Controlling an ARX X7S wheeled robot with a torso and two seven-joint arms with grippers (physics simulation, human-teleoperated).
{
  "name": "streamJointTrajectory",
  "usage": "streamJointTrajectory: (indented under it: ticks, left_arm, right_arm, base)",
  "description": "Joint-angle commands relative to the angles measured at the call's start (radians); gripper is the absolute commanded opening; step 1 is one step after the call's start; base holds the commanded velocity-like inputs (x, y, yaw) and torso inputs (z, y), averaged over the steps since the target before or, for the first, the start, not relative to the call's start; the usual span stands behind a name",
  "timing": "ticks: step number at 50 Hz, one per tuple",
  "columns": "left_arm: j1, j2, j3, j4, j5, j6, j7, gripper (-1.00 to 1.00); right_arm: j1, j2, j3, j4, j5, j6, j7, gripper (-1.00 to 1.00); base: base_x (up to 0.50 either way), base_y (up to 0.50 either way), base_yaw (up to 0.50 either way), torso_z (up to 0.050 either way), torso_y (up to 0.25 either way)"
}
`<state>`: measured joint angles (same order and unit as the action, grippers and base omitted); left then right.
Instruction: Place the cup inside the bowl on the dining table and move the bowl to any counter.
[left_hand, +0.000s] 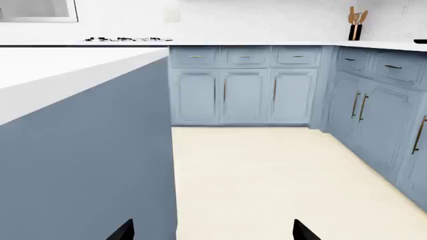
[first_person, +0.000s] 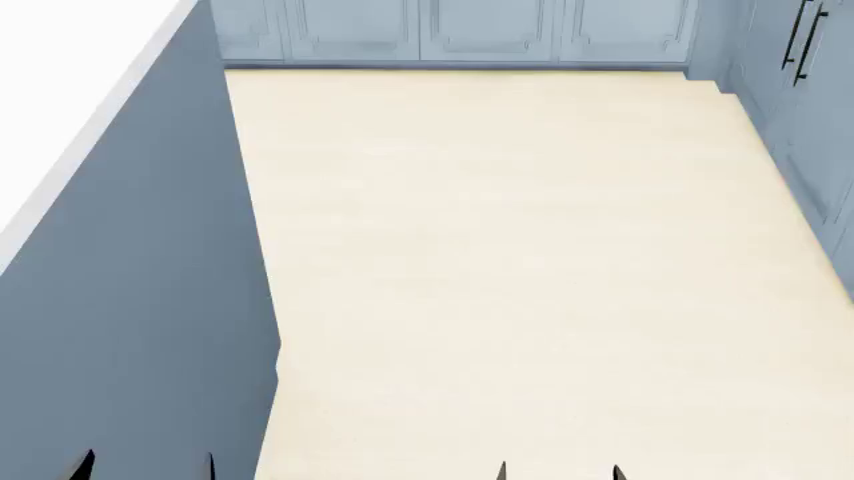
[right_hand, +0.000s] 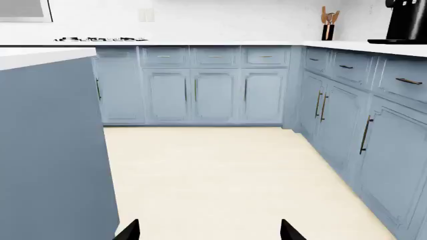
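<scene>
The cup and the bowl are out of view in every view. My left gripper (left_hand: 213, 231) (first_person: 147, 466) is open with nothing between its dark fingertips, low beside a blue-grey island panel (first_person: 134, 330). My right gripper (right_hand: 210, 230) (first_person: 559, 470) is also open and holds nothing, over bare cream floor. A white flat top (left_hand: 60, 62) (first_person: 67, 90) caps the island at my left; I cannot tell whether it is the dining table. The counter (left_hand: 267, 43) (right_hand: 220, 43) runs along the far white wall and turns along the right side (right_hand: 373, 47).
Blue-grey cabinets (right_hand: 213, 95) line the far wall and the right side (right_hand: 393, 160). A cooktop (right_hand: 100, 38), a utensil holder (right_hand: 327, 27) and a black coffee machine (right_hand: 407, 20) stand on the counter. Cream floor (first_person: 534, 260) lies between the island and the cabinets.
</scene>
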<state>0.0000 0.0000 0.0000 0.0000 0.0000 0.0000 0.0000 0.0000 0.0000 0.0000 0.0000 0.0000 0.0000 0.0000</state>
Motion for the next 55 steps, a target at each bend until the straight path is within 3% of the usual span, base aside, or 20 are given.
streamJointTrajectory:
  ticks: [1,14,55]
  left_arm:
    - [0.004,-0.015,0.007,0.004,-0.041,0.007,-0.01,1.0]
    - [0.018,-0.053,0.045,0.013,-0.076,0.027,-0.041,1.0]
    - [0.026,-0.109,0.102,0.02,-0.126,0.036,-0.093,1.0]
  right_arm:
    - [-0.005,0.014,-0.023,-0.009,0.027,0.011,0.01,1.0]
    - [-0.015,0.056,-0.074,-0.015,0.057,0.015,0.03,1.0]
    - [-0.009,0.101,-0.132,-0.014,0.104,0.034,0.091,1.0]
  base:
    - [0.0,0.0,0.0,0.0,0.0]
    - [-0.03,0.0,0.0,0.0,0.0]
    - [-0.45,-0.1,0.0,0.0,0.0]
